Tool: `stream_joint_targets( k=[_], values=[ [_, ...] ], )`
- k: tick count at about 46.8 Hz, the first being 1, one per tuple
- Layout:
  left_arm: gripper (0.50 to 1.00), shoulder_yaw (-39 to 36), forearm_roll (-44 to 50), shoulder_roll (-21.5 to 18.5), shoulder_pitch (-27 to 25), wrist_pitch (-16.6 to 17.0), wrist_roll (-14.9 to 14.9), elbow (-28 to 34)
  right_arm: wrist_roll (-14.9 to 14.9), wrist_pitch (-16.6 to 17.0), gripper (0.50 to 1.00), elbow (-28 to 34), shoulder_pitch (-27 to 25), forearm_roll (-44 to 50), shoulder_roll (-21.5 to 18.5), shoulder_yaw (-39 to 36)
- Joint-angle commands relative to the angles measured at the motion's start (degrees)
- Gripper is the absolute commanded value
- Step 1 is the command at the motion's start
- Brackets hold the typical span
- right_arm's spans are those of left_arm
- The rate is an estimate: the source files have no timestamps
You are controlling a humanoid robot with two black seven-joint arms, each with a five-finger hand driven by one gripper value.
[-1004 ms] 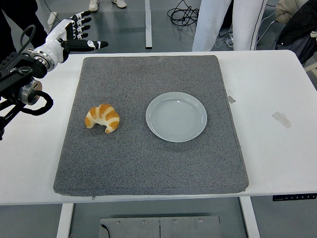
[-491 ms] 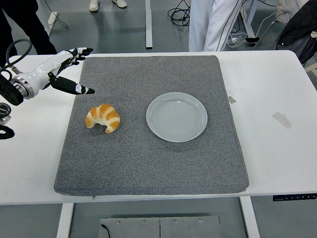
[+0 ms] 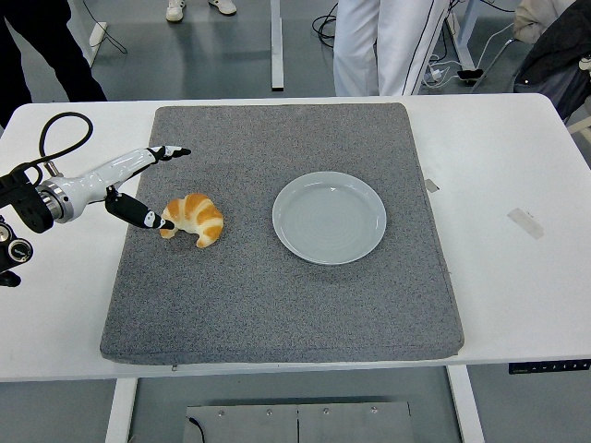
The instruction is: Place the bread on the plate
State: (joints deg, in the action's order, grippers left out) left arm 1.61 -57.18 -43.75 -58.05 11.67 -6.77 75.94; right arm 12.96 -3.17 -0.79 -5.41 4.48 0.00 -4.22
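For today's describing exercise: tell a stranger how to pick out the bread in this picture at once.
Find the white table and the grey mat covering its middle. On the mat's left half, left of the round pale plate, lies the croissant, with the robot's left hand at its left end. It is the only golden-brown, curved, ridged thing there.

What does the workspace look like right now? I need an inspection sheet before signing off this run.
Surface: white table with a grey mat on it.
Job's things: bread on the mat, left of the empty plate; apart.
Clutter: two small tape-like strips on the table's right.
Hands: left hand open, thumb tip at the bread's left end; right not in view.
Cables: black loop at the left arm; cords on the floor.
Surroundings: person's legs behind the table.
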Motion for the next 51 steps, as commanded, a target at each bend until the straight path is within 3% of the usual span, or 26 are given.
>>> stream_joint_targets(
  k=[1, 51],
  values=[
    [0.980, -0.1, -0.2, 0.3, 0.1, 0.5, 0.2, -0.4, 0.0, 0.0, 1.000, 0.0, 0.1, 0.0, 0.0, 0.0],
    [0.980, -0.2, -2.3, 9.9, 3.6, 2.1, 0.1, -10.5, 0.0, 0.0, 1.000, 0.0, 0.1, 0.0, 0.0, 0.0]
  ],
)
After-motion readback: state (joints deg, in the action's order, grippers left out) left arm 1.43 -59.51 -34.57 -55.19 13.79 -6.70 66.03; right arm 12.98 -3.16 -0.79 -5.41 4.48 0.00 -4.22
